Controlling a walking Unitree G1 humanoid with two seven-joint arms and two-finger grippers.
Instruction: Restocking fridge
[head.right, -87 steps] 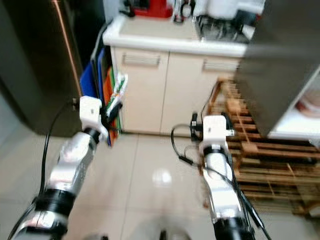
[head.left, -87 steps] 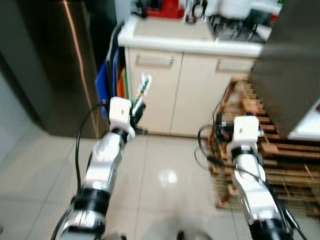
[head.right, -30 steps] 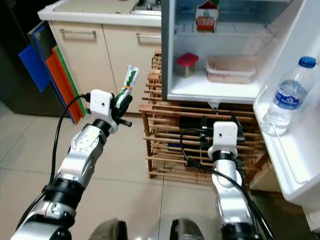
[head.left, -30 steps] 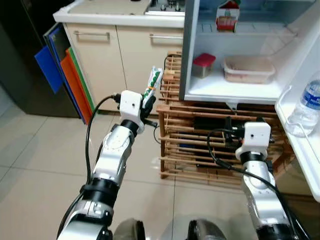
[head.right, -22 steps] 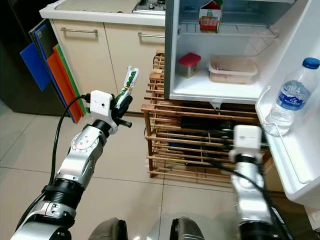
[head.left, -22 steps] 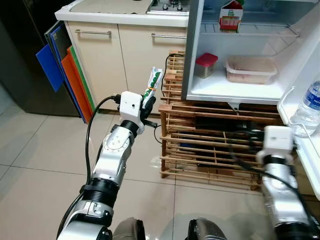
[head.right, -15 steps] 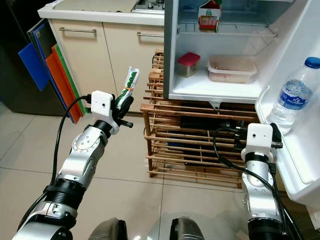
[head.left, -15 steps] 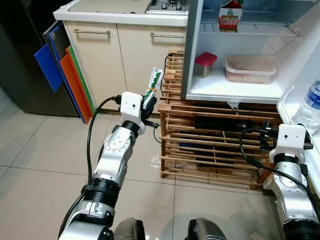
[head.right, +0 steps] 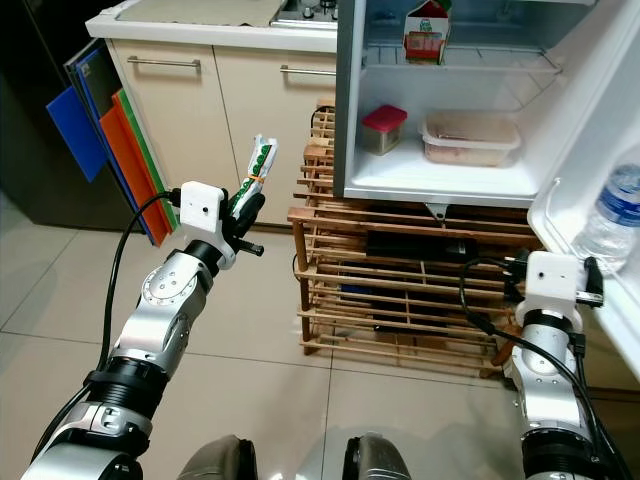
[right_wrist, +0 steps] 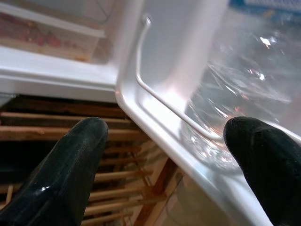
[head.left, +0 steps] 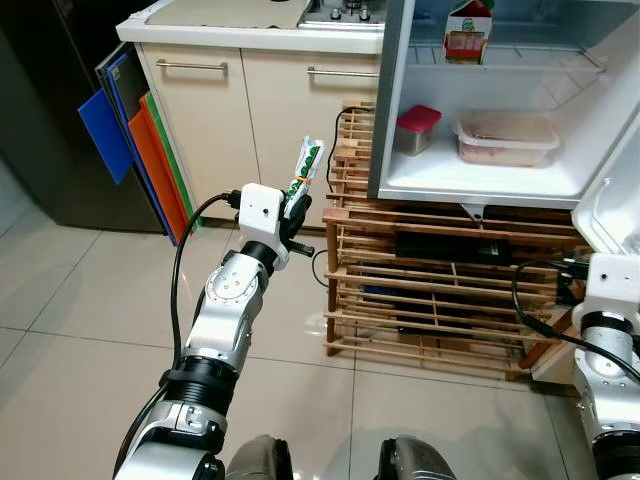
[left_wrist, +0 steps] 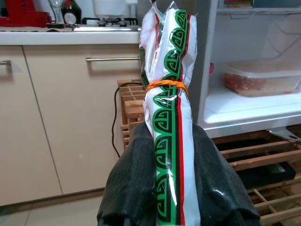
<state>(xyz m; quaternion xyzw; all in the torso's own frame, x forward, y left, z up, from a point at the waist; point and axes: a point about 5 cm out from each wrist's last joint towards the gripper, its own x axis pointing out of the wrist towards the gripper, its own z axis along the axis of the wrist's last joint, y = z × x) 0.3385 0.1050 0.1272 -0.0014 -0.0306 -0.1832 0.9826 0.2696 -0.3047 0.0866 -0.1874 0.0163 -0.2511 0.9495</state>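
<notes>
left claw grips a glossy banded packet; right claw gapes wide.

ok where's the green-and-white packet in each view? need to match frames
Left eye view: green-and-white packet upright in the left gripper, left of the fridge.
Right eye view: packet, same pose, left of the wooden rack.
Left wrist view: centre frame, clamped by the jaws.
Right wrist view: not in it.
Shared landmark: clear food container on the fridge shelf.

One white-and-green packet in the left gripper; beyond it, one carton, one red-lidded tub, one clear container; one water bottle beside the right gripper.
</notes>
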